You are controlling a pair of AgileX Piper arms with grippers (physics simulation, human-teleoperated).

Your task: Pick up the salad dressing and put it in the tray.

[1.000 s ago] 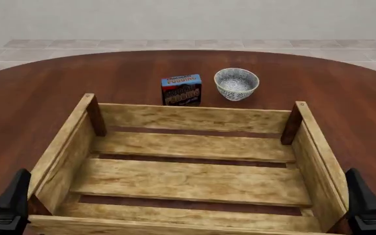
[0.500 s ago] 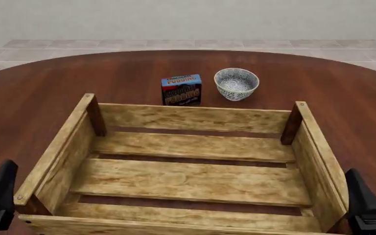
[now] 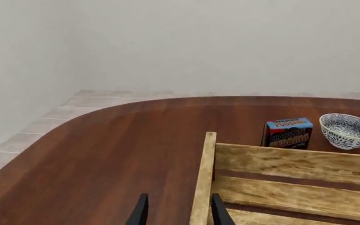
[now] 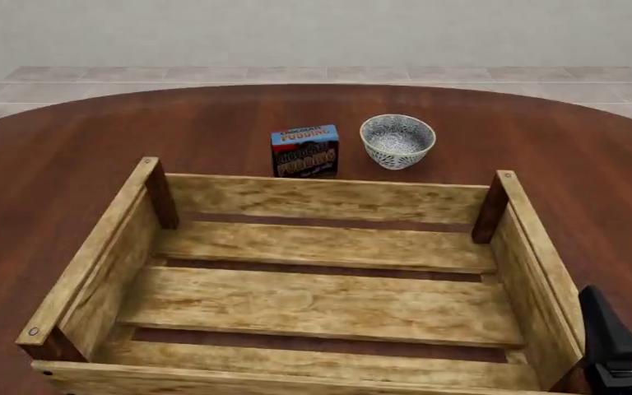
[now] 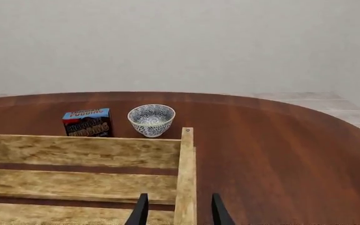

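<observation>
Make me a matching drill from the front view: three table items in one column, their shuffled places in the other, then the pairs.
Things:
1. pudding box
2. bowl
3. crate

Places:
A. nearest the arms, the largest item
B. beyond the crate's far wall, left one of the small pair
C. beyond the crate's far wall, right one of the small pair

Pairs: 1-B, 2-C, 3-A

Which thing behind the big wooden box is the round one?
The patterned white-grey bowl. The blue pudding box beside it is square-cornered with flat sides.
</observation>
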